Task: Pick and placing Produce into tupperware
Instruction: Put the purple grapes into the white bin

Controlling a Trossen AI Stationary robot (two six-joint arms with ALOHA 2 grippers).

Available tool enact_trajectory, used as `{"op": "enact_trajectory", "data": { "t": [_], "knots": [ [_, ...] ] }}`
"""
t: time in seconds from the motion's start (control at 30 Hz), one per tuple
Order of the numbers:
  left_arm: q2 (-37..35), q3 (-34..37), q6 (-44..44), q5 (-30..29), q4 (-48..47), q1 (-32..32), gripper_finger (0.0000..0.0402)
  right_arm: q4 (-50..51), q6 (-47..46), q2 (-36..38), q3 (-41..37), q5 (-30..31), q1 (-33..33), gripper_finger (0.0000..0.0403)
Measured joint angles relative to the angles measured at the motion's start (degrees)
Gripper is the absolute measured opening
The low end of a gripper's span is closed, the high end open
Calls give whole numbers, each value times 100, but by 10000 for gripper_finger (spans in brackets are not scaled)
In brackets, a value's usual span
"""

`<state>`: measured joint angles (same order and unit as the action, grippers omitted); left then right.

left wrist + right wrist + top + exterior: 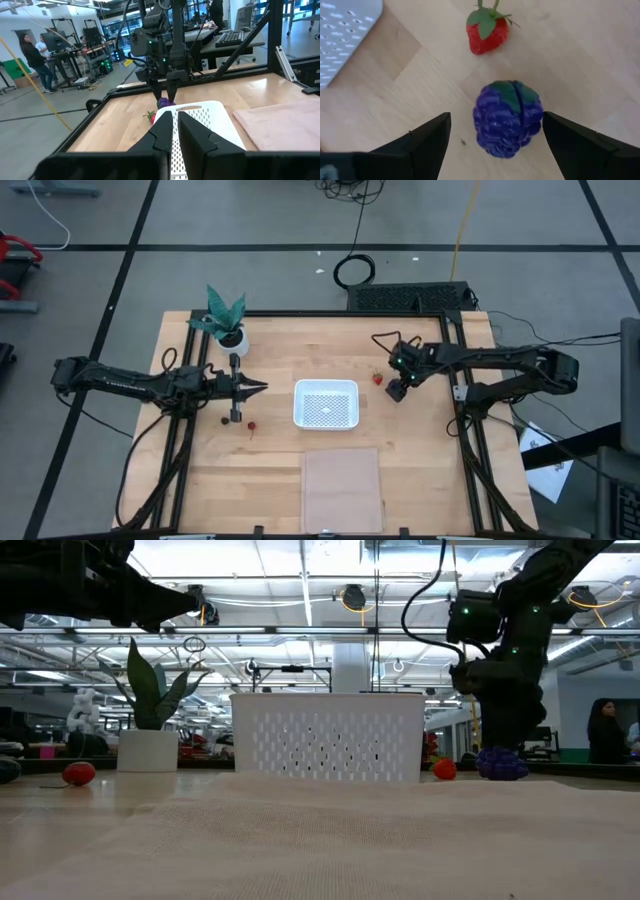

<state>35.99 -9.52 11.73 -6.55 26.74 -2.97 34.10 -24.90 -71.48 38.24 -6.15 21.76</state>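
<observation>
Wooden table: right gripper [492, 131] spread wide around the purple cluster [507, 119], right of the tupperware [326, 403].
Risk — off-centre closing nudges it toward the strawberry [487, 29] (left gripper [262, 388] idles, fingers together).

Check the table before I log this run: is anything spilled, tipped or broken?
Nothing stands out. The white container sits upright and empty, the purple berry and strawberry lie intact on the wood beside it, and the potted plant stands upright.
</observation>
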Motion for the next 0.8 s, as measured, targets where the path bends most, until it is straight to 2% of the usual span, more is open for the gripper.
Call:
{"op": "enact_trajectory", "data": {
  "t": [0.47, 0.8],
  "knots": [
    [0, 0, 2, 1, 4, 1, 33, -945, -26, -317, -472, 9, 0, 306],
    [0, 0, 4, 0, 4, -1, 33, -1048, 120, -601, -483, 66, 0, 296]
  ]
}}
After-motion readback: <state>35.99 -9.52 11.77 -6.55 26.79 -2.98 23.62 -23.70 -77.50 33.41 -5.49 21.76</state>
